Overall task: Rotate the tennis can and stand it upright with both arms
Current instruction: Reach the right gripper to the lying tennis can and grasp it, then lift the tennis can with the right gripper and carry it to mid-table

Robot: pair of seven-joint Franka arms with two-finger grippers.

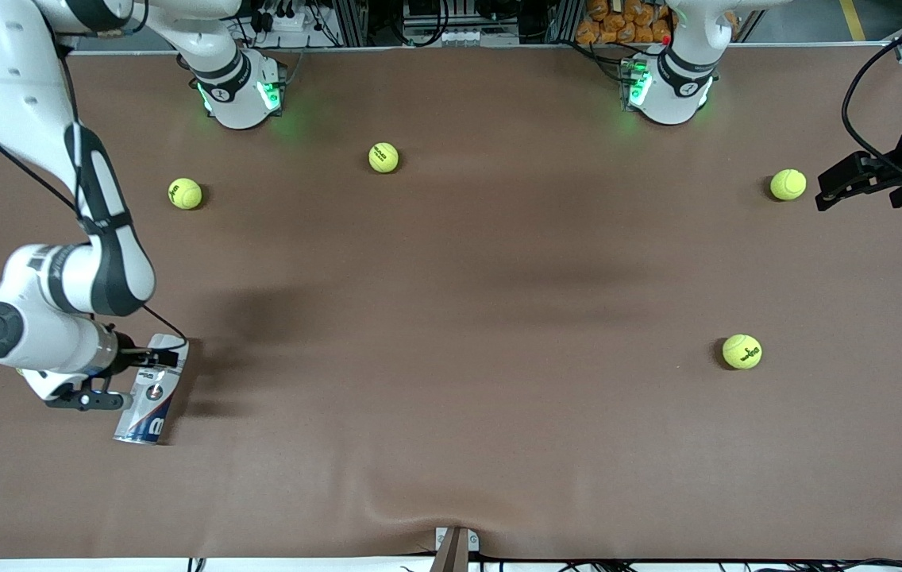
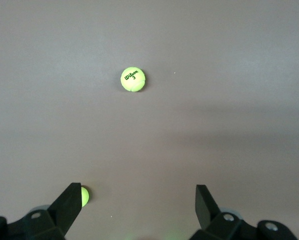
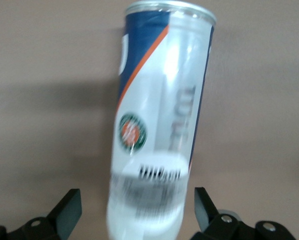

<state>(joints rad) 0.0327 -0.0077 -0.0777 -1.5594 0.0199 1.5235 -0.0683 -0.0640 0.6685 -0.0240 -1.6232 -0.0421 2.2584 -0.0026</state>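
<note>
The tennis can, a clear tube with a white, navy and orange label, lies on its side on the brown table at the right arm's end, near the front camera. My right gripper is down at the can, open. In the right wrist view the can runs away from the right gripper, its near end between the two fingers with a gap on each side. My left gripper waits open above the table at the left arm's end, next to a tennis ball. Nothing lies between the left gripper fingers.
Three more tennis balls lie loose: one and another toward the robots' bases, one nearer the front camera. The left wrist view shows a ball and a second ball half hidden by a finger. The cloth wrinkles at the front edge.
</note>
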